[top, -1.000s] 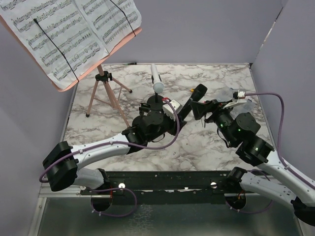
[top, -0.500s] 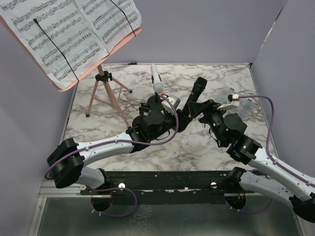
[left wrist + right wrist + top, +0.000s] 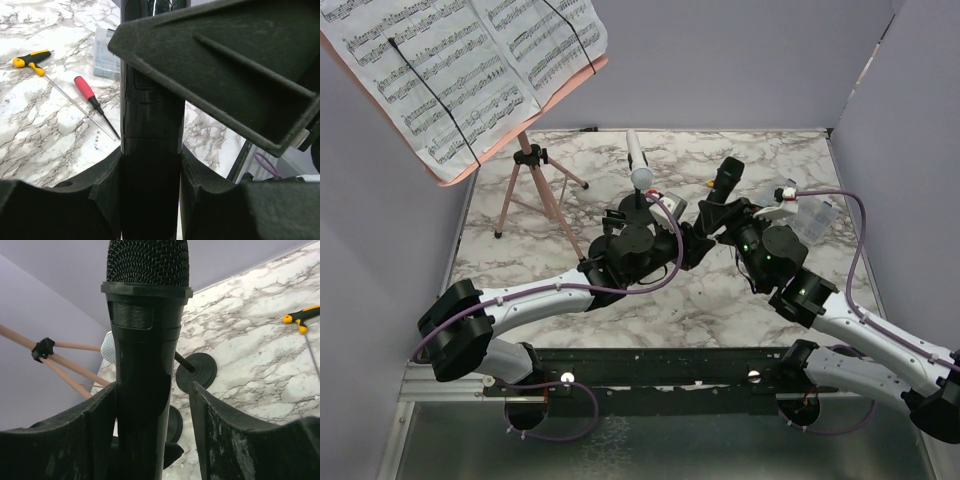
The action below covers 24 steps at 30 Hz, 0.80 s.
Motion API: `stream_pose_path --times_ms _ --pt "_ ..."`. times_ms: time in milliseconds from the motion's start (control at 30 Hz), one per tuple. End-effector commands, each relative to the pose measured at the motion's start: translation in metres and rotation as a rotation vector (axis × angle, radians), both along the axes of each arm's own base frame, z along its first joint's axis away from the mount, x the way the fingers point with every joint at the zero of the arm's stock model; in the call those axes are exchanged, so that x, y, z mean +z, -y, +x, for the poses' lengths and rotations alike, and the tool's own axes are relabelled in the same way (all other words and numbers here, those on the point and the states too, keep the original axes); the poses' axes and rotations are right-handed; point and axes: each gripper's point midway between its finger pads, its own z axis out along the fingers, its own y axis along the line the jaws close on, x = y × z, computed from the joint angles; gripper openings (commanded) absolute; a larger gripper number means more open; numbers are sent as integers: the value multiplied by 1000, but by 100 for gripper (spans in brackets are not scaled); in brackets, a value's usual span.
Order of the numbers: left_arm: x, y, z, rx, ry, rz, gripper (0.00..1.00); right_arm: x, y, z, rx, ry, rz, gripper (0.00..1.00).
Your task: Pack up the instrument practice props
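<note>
Microphones: two, one black microphone (image 3: 147, 340) and one white microphone (image 3: 638, 160).
Music rests: one pink tripod music rest (image 3: 511, 197).
Sheet-music pages (image 3: 450, 70): at least two, side by side on the board; the exact number is unclear.
Round-based holders: two, both black, a farther holder (image 3: 196, 371) and a nearer holder (image 3: 174, 422).
Hand tools: two, one red-handled screwdriver (image 3: 85, 89) and one yellow-handled T-driver (image 3: 31, 59).
Compartment boxes: one clear plastic box (image 3: 815, 215).
Robot arms: two, a left arm (image 3: 520, 295) and a right arm (image 3: 865, 325).

Marble table (image 3: 520, 262) bears pink tripod (image 3: 529, 158), red screwdriver (image 3: 85, 89), clear box (image 3: 104, 54).
</note>
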Motion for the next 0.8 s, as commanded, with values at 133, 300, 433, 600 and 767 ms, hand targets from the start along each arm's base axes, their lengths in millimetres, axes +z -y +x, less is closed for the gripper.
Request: stream_pose_path --times_ms 133,300,433,600,767 --pt "9 2 -8 -33 24 -58 0 0 3 8 -44 15 -45 28" --pt "0 -12 -2 28 36 -29 30 -3 2 14 -42 2 -136 3" --pt "-13 -33 8 115 61 72 60 -12 2 24 -21 -38 -282 1" --pt "-37 -62 17 210 56 248 76 -46 29 52 -54 -197 -461 1" --pt "-53 -101 18 305 24 336 91 -66 64 82 -88 -266 -571 1"
